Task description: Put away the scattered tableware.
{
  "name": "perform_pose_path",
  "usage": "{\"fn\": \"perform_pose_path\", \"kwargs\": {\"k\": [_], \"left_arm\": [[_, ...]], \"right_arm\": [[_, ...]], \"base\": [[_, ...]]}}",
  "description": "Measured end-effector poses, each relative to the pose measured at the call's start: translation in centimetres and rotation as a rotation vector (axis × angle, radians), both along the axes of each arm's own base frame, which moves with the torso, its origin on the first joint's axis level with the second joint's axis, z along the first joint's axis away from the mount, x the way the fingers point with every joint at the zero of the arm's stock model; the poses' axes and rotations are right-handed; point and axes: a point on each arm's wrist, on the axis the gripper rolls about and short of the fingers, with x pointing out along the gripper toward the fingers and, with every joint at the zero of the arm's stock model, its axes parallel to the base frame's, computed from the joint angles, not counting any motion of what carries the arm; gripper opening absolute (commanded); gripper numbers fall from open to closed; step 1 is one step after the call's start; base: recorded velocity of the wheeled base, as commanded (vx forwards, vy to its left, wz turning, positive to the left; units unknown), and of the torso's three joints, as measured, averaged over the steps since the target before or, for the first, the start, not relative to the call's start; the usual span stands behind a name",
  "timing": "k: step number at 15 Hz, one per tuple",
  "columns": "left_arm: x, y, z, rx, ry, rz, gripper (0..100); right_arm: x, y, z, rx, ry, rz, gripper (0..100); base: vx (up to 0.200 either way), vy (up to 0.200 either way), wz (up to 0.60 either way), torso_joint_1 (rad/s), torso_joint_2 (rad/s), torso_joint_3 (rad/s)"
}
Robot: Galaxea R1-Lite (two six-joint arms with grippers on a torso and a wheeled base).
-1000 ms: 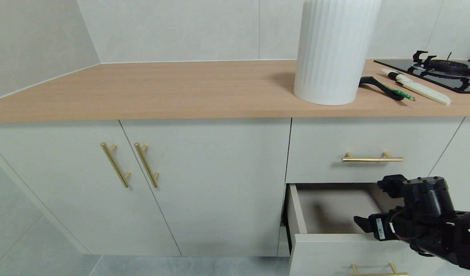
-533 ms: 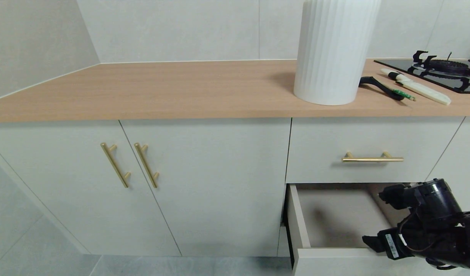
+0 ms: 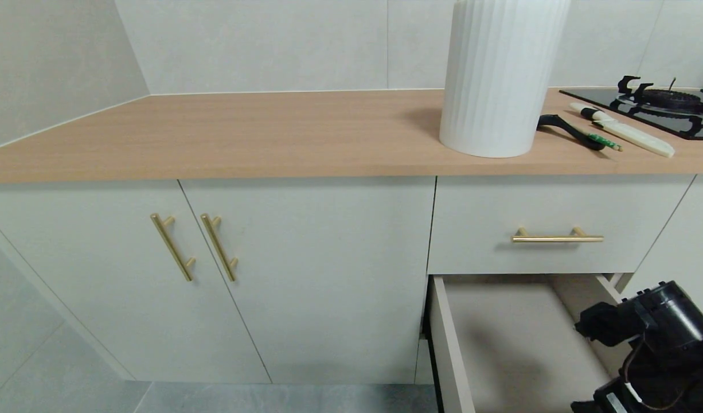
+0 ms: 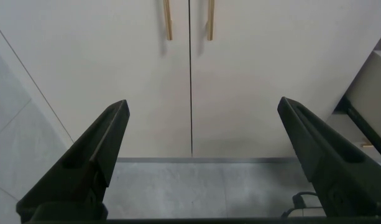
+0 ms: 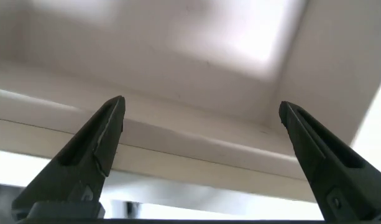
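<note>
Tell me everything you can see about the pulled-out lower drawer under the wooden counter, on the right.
The pale grey-white lower drawer is pulled far out of the cabinet, directly below a closed drawer with a brass bar handle. It looks like matte laminated board: thin side walls, a flat beige floor, nothing visible inside. The right tool, wide open, sits at its front rim; whether they touch cannot be told.

I count one white ribbed canister (image 3: 495, 86), one white-bladed knife (image 3: 627, 133) and one black-handled utensil (image 3: 563, 127) on the counter (image 3: 242, 132), one stove burner (image 3: 670, 98), two cupboard doors (image 3: 99, 258) (image 3: 328, 275), two drawers (image 3: 558, 206) (image 3: 518, 344) and three gold bar handles (image 3: 172, 246) (image 3: 219, 246) (image 3: 557, 237).
</note>
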Motion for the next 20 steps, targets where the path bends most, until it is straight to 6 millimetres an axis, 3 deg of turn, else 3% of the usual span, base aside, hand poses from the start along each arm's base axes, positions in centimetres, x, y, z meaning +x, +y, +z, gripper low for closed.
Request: {"fn": "perform_pose_path", "kwargs": {"k": [6,9,14,17,20], "left_arm": [[0.0,0.0,0.0,0.0,0.0,0.0,100],[0.0,0.0,0.0,0.0,0.0,0.0,100],[0.0,0.0,0.0,0.0,0.0,0.0,100],[0.0,0.0,0.0,0.0,0.0,0.0,100],[0.0,0.0,0.0,0.0,0.0,0.0,100]], "right_arm": [[-2.5,0.0,0.3,-0.077,0.148,0.119,100],[-2.3,0.3,1.0,-0.055,0.123,0.12,100],[-0.5,1.1,5.2,0.181,-0.076,-0.126,100],[-1.2,0.8,8.1,0.288,-0.196,-0.129,100],[-2.1,0.4,9.3,0.323,-0.254,-0.111,100]], "base": [[0.0,0.0,0.0,0.0,0.0,0.0],[0.0,0.0,0.0,0.0,0.0,0.0],[0.0,0.0,0.0,0.0,0.0,0.0],[0.0,0.0,0.0,0.0,0.0,0.0],[0.0,0.0,0.0,0.0,0.0,0.0]]}}
